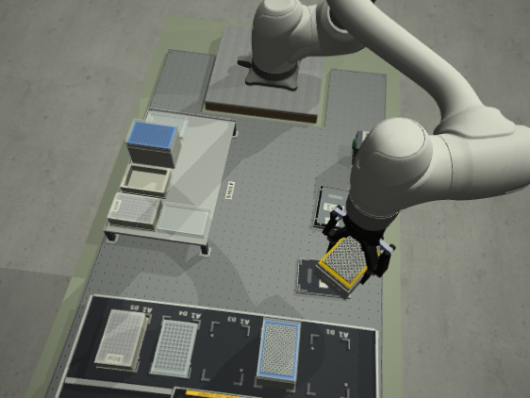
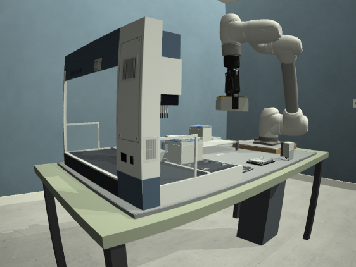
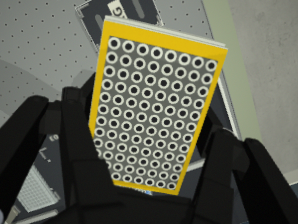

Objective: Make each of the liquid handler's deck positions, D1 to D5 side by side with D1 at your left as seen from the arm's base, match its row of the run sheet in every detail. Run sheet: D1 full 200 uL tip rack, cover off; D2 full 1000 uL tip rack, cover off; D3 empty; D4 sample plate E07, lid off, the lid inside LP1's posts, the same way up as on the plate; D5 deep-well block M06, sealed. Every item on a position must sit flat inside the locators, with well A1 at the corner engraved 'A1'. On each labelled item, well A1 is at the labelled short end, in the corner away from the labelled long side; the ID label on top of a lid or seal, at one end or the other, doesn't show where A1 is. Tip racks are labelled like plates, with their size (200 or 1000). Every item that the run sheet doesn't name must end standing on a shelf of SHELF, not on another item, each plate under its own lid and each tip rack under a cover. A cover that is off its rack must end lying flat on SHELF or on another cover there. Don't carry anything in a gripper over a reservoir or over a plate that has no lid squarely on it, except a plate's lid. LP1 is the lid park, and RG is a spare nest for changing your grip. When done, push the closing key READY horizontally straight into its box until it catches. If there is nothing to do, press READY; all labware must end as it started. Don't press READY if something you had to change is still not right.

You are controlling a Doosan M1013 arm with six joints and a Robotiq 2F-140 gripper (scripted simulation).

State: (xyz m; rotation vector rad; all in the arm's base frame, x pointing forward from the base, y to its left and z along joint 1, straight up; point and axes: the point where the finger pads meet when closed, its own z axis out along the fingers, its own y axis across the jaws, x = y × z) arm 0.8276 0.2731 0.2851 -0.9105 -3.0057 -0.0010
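My gripper [image 1: 353,260] is shut on a yellow-rimmed tip rack [image 1: 342,265] with no cover, its holes filled with tips. It hangs high above the table, turned at an angle, over the right edge of the RG nest [image 1: 311,277]. The rack fills the wrist view [image 3: 157,112] between the black fingers, and it also shows in the side view [image 2: 232,104]. On the deck, D5 holds a sealed block [image 1: 120,346], D4 a well plate [image 1: 174,348] and D2 a blue-rimmed tip rack [image 1: 279,351]. D3 [image 1: 229,349] and D1 [image 1: 330,360] are empty.
SHELF [image 1: 176,181] at the left carries a blue-topped covered rack [image 1: 153,141], an open trough [image 1: 145,180], a lidded plate [image 1: 133,210] and a clear cover [image 1: 184,219]. LP1 [image 1: 328,207] is partly hidden by my wrist. The READY box [image 2: 287,150] stands near the base. The handler's tall frame [image 2: 139,111] stands over the deck.
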